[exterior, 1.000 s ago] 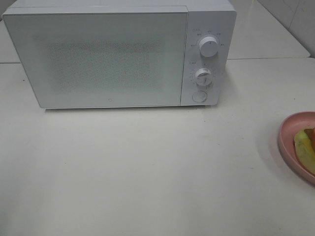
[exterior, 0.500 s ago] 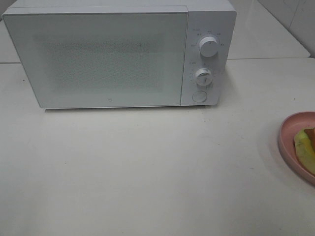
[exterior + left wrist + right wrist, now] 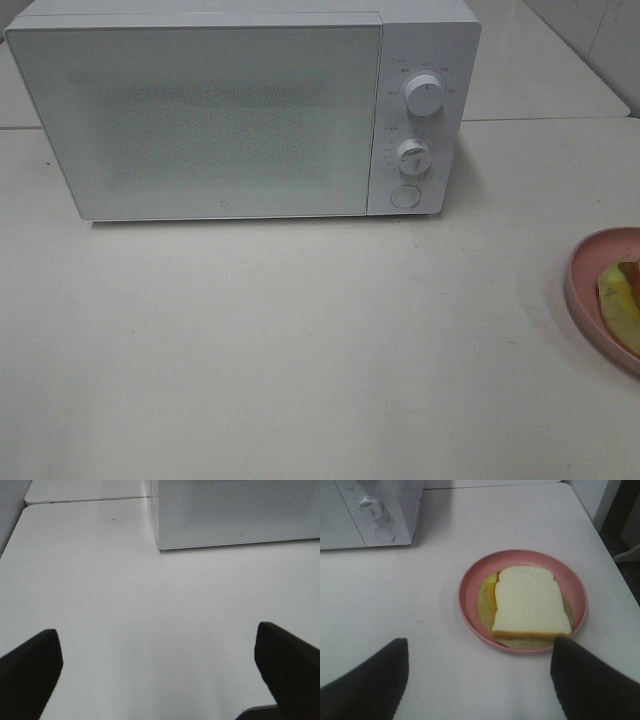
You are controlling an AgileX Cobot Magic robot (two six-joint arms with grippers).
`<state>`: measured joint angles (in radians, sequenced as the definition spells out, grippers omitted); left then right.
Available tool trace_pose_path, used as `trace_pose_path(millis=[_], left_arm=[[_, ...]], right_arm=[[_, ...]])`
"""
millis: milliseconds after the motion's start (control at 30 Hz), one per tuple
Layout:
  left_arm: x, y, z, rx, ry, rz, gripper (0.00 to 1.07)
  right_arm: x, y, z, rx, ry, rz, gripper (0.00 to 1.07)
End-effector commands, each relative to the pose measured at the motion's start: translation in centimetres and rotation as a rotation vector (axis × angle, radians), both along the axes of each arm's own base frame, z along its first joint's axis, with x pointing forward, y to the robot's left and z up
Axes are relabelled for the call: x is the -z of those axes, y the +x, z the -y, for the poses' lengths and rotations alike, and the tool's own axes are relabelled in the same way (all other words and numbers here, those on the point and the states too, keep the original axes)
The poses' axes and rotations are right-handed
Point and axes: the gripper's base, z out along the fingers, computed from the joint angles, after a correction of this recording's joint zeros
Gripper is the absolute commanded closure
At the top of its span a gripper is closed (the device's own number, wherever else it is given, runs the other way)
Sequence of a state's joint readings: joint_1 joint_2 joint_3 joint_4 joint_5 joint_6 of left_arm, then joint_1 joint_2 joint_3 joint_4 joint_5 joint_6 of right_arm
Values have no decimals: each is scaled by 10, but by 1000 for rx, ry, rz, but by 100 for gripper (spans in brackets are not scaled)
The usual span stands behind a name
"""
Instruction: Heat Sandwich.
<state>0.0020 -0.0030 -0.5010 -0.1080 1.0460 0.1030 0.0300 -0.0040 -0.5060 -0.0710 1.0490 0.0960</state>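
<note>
The sandwich (image 3: 530, 602), white bread with tan crust and yellow-green filling, lies on a round pink plate (image 3: 470, 582); in the high view only its edge (image 3: 620, 305) and the plate (image 3: 585, 265) show at the right border. A white microwave (image 3: 240, 110) stands at the back with its door shut; it also shows in the left wrist view (image 3: 235, 510) and the right wrist view (image 3: 365, 510). My right gripper (image 3: 477, 680) is open, a little short of the plate. My left gripper (image 3: 160, 665) is open over bare table, in front of the microwave's left corner. Neither gripper shows in the high view.
The microwave has two knobs (image 3: 424, 97) and a round button (image 3: 404, 196) on its right panel. A second table (image 3: 545, 60) abuts behind at the right. The table's right edge (image 3: 620, 575) runs close beside the plate.
</note>
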Motion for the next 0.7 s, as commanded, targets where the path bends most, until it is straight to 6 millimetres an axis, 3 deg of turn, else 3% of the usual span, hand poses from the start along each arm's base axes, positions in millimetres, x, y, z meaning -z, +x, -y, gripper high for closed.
trace_pose_path(millis=[33,700], left_arm=[[1,-3,0,4,-6,31,6],[1,-3,0,3,-5,31,6]], right_arm=[[-1,-2,0,2,-7,28,32],[-1,-2,0,1,-8,27,32]])
